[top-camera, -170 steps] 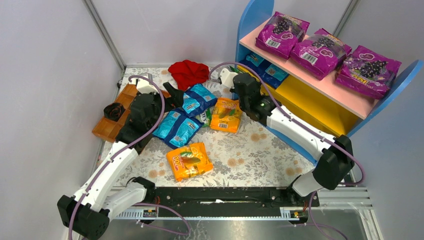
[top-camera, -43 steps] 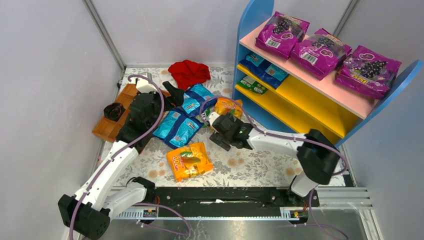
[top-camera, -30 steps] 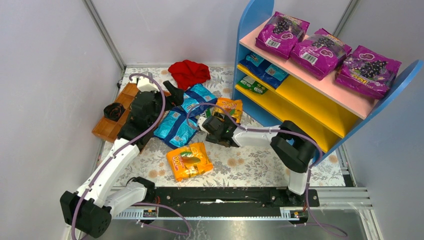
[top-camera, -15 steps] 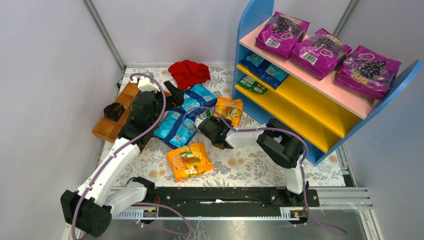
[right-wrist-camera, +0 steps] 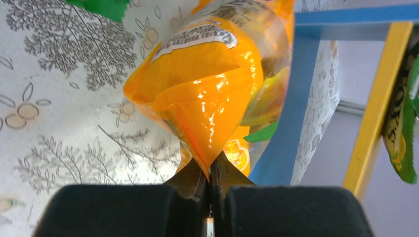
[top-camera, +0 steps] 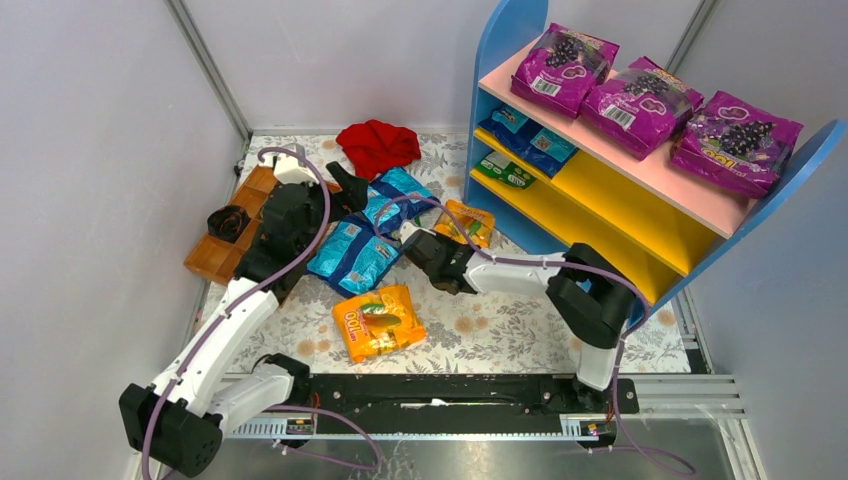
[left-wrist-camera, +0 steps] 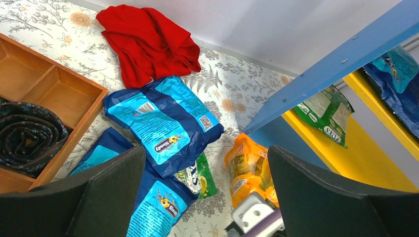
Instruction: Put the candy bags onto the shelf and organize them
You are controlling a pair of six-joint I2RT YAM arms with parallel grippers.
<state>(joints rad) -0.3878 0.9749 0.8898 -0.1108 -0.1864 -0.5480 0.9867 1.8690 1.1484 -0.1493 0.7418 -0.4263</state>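
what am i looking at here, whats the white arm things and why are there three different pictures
Those are two white robot arms bolted at the near edge of a table. The wide picture comes from a fixed camera above and behind them. The other two come from small cameras on each wrist, looking out along that arm's own fingers.

On the flowered table lie blue candy bags, an orange candy bag, a red cloth and a wooden tray. At the right stands a shelf with magenta bags on top and a green bag lower down.

The right end effector is shut on the edge of a second orange bag, pinching it beside the shelf. The left end effector is open and holds nothing, above the blue bags.
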